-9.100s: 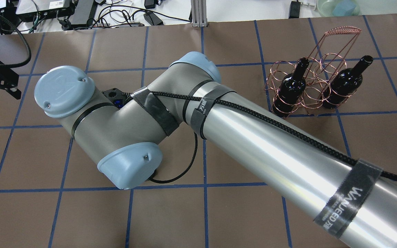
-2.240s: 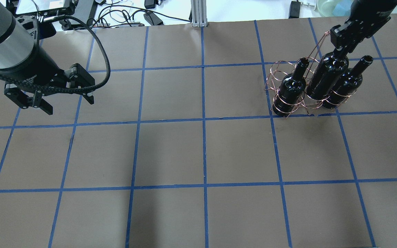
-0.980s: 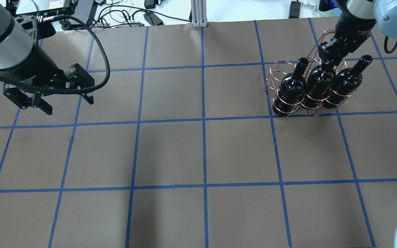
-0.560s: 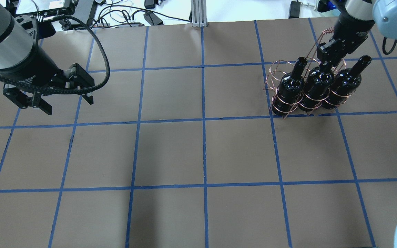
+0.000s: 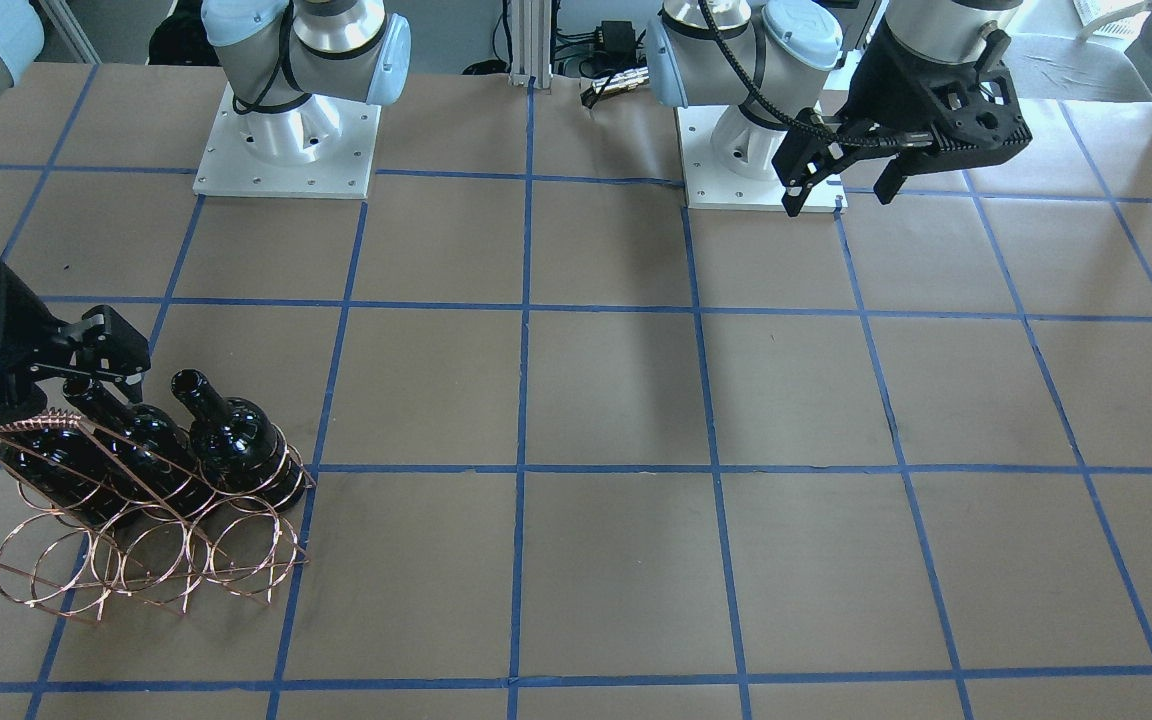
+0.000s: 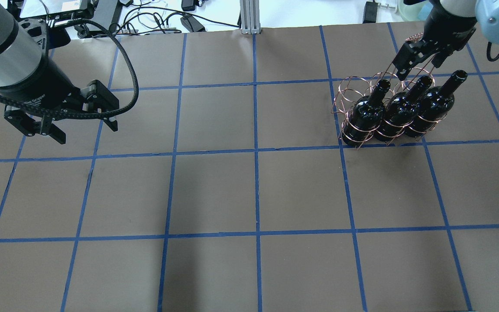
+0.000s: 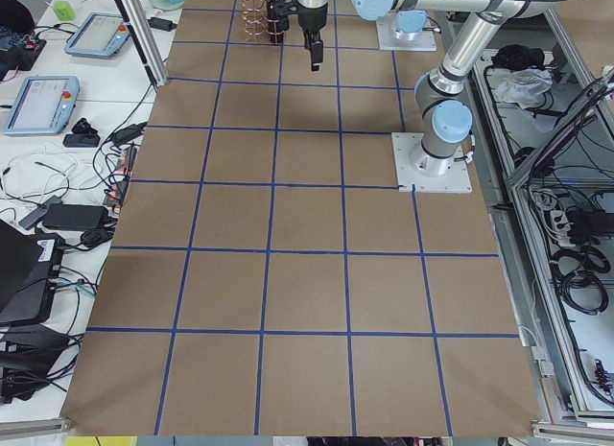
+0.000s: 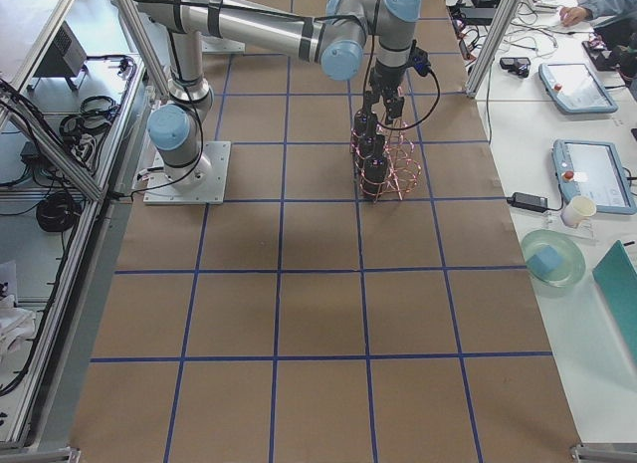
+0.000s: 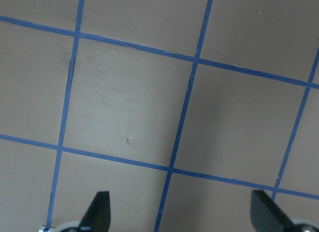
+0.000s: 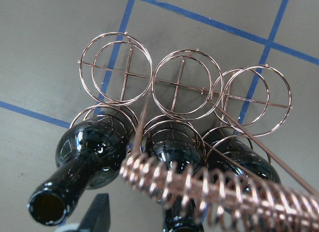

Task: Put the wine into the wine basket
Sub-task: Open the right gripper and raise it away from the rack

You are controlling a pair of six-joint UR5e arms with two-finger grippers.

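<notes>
All three seated in wine basket (image 5: 151, 530), right hand (image 6: 418, 68) released over middle wine (image 6: 399, 115).
Could snag woven handle (image 10: 214, 189) on lifting, toppling everything.

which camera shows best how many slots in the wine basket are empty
The right wrist-mounted view: it looks straight down into the wine basket, showing three empty rings in one row and three bottles in the other. The front-facing view shows the empty row slanted; overhead, bottles partly hide it; the side views are too small.
</notes>
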